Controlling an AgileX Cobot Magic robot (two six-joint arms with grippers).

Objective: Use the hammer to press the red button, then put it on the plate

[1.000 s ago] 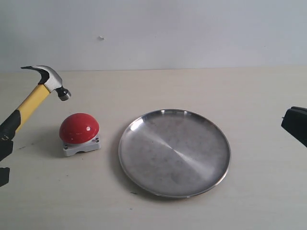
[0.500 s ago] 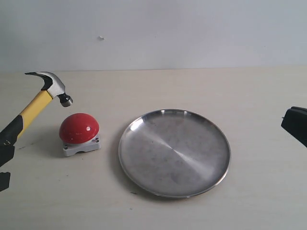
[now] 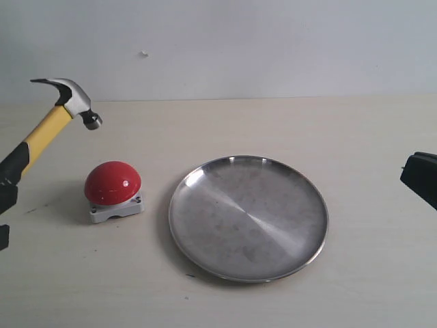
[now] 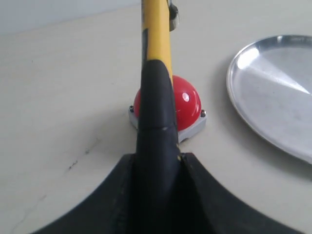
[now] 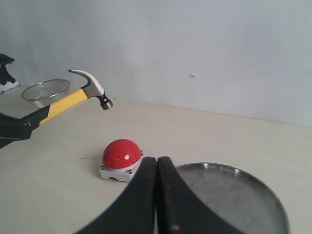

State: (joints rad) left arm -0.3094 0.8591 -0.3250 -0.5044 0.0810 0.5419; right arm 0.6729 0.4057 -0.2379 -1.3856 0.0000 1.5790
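Just one hammer (image 3: 65,109), one red button (image 3: 113,182), one plate (image 3: 246,219), one mesh bowl (image 5: 46,91), plus two pincers: left pincer (image 4: 157,165), right pincer (image 5: 157,163).

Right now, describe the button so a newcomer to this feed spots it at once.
Start at the wide steel plate. Just left of it in the exterior view, apart from it, sits the red button, a glossy dome on a grey square base. It is the only red thing, lower than the raised hammer.
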